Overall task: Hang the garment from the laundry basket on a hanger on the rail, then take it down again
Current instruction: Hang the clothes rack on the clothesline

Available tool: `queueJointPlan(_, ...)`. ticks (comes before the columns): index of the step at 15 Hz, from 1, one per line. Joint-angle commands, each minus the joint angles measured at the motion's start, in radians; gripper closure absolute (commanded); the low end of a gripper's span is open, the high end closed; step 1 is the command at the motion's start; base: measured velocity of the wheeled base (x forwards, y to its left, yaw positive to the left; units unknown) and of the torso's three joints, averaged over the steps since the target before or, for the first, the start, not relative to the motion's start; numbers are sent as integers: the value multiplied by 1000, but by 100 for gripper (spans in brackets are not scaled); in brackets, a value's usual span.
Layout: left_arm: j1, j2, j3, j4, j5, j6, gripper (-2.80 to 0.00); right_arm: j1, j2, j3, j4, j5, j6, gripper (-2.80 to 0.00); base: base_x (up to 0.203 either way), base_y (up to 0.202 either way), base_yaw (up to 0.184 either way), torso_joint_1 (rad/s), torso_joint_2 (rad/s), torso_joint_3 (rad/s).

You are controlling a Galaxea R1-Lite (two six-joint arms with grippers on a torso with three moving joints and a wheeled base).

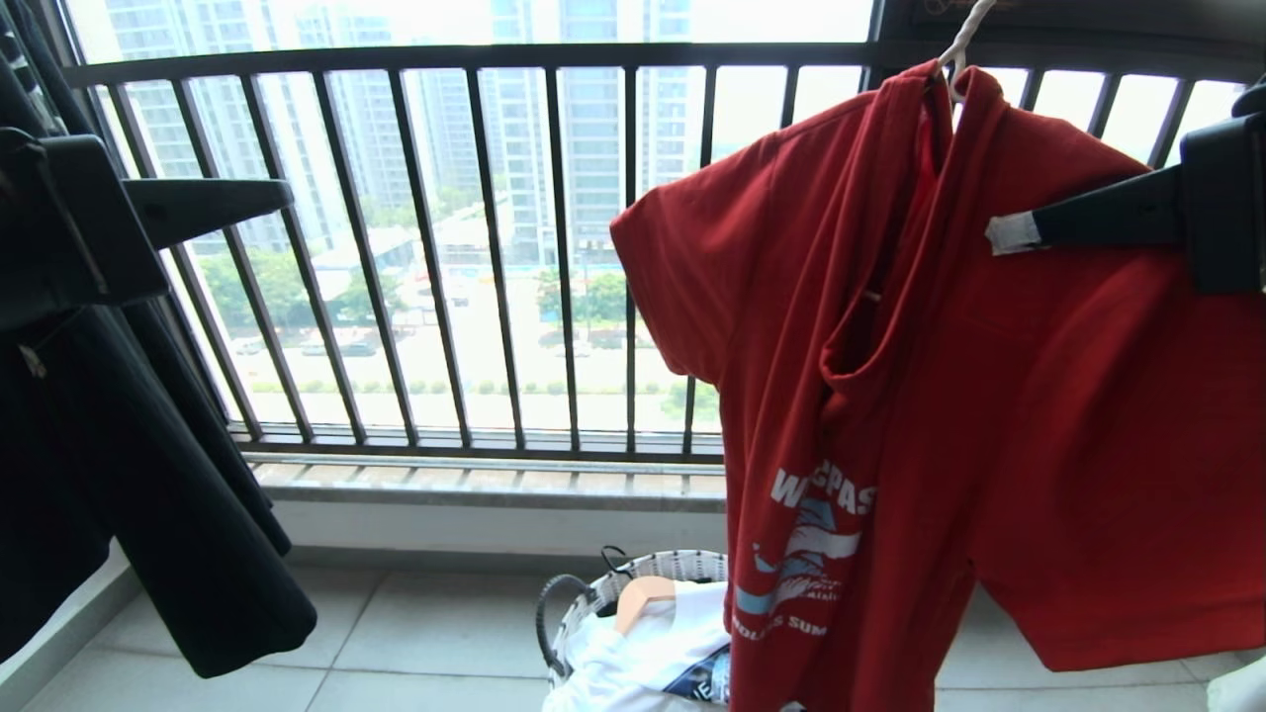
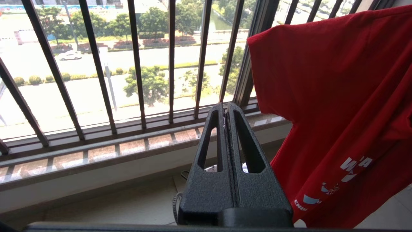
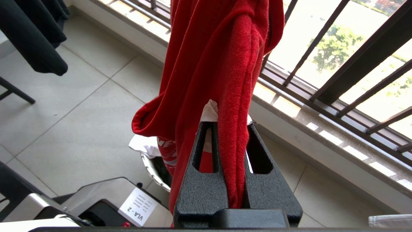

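Observation:
The red garment [image 1: 989, 415] hangs from the white hanger [image 1: 961, 40], whose hook rises out of the top of the head view; the rail is out of view. My right gripper [image 1: 1009, 234] reaches in from the right at chest height and is shut on a fold of the red garment [image 3: 222, 96], which runs between its jaws [image 3: 230, 124]. My left gripper [image 1: 287, 198] is held up at the left, well clear of the shirt, shut and empty [image 2: 225, 106]. The laundry basket [image 1: 593, 593] stands on the floor below the shirt's hem.
A white T-shirt [image 1: 653, 653] and a wooden hanger [image 1: 643, 598] lie in the basket. A black garment [image 1: 119, 475] hangs at the left. The dark barred window railing [image 1: 495, 247] and its ledge [image 1: 475, 485] close off the far side. My base [image 3: 112, 199] sits by the basket.

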Motion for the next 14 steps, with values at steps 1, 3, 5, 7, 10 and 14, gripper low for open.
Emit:
queueJointPlan(1, 33, -27, -24, 81, 0, 5, 0, 0, -100, 153, -67, -8, 0, 0, 0, 0, 0, 86, -469, -336)
queueJointPlan(3, 64, -55, 29, 84, 0, 3, 0, -2, -159, 277, -190, -61, -2, 0, 0, 0, 0, 73, -495, -330)
queueJointPlan(5, 90, -63, 62, 80, 0, 0, 0, -2, -202, 322, -226, -155, -4, 0, 0, 0, 0, 110, -470, -325)
queueJointPlan(7, 94, -73, 65, 81, 0, -2, 0, -1, -243, 347, -223, -160, -5, 0, 0, 0, 0, 145, -454, -329)
queueJointPlan(10, 139, -83, 65, 85, 0, -11, 0, -3, -287, 371, -220, -174, -6, 0, 0, 0, 0, 153, -476, -314)
queueJointPlan(14, 151, -78, 66, 82, -11, -5, 0, -3, -302, 422, -226, -217, -3, 0, 0, 0, 0, 182, -478, -302)
